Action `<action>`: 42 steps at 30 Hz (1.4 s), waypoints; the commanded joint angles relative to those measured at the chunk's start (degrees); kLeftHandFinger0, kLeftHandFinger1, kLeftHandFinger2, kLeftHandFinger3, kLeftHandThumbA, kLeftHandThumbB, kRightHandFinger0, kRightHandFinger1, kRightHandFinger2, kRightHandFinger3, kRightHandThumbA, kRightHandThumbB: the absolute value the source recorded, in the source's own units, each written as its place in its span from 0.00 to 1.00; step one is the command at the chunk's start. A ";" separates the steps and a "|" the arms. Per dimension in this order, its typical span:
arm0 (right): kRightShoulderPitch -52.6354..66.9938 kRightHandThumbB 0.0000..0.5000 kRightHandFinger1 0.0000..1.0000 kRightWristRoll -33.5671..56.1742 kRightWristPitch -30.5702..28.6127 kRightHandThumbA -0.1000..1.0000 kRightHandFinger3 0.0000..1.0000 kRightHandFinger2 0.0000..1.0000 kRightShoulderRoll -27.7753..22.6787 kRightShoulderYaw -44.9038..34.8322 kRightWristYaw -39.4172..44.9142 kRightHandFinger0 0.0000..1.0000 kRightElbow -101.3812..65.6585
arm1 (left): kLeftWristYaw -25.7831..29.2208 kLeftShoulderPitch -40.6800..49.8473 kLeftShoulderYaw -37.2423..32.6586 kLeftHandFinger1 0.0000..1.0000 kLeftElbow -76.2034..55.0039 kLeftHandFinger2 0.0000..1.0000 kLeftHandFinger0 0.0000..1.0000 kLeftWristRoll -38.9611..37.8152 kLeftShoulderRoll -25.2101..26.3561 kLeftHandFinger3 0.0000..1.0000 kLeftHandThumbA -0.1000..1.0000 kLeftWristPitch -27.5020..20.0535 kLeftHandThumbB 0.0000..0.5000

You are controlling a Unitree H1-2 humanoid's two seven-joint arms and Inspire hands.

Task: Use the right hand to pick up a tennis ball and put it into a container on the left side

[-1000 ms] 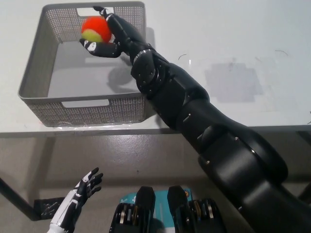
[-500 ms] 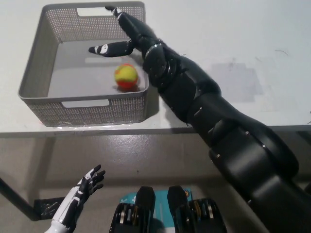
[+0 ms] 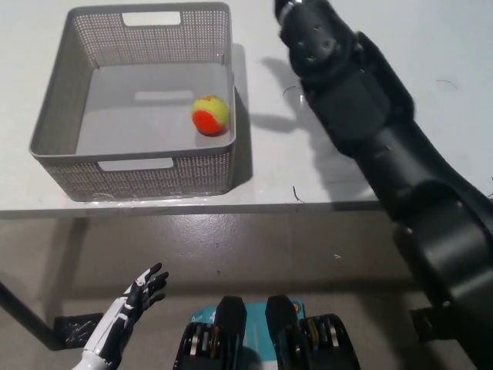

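The tennis ball [image 3: 209, 114], yellow-green and orange, lies on the floor of the grey mesh basket [image 3: 54, 116], close to its right wall. Nothing touches it. My black right arm [image 3: 362, 100] crosses the white table to the right of the basket and runs up to the picture's top edge. Its hand is cut off there and does not show. My white left hand [image 3: 137, 297] rests low at the lower left, below the table's front edge, fingers spread and holding nothing.
The white table [image 3: 431, 46] stretches to the right of the basket, with the arm's shadow on it. The basket stands at the table's left, near the front edge [image 3: 231, 206]. Grey floor lies below.
The right hand let go of the ball over the basket and it dropped in, settling by the right wall. The right arm then swung right and away; its hand left the picture.
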 commanded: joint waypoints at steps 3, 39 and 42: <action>10.35 0.75 1.00 5.73 8.82 1.00 1.00 1.00 -9.73 -7.93 5.96 1.00 -36.94 | -1.04 -0.39 0.24 1.00 -0.01 1.00 1.00 -0.89 1.32 1.00 1.00 -1.38 0.69; 68.13 0.36 1.00 16.18 -8.38 0.90 1.00 1.00 -2.30 -5.76 7.62 1.00 -48.36 | 1.05 4.72 3.53 1.00 1.47 1.00 1.00 -1.18 -0.50 1.00 1.00 -4.52 0.45; 69.32 0.38 1.00 15.73 -9.04 0.93 1.00 1.00 -2.79 -6.02 7.75 1.00 -46.23 | 0.82 4.58 3.66 1.00 1.12 1.00 1.00 -1.16 -0.40 1.00 1.00 -4.38 0.41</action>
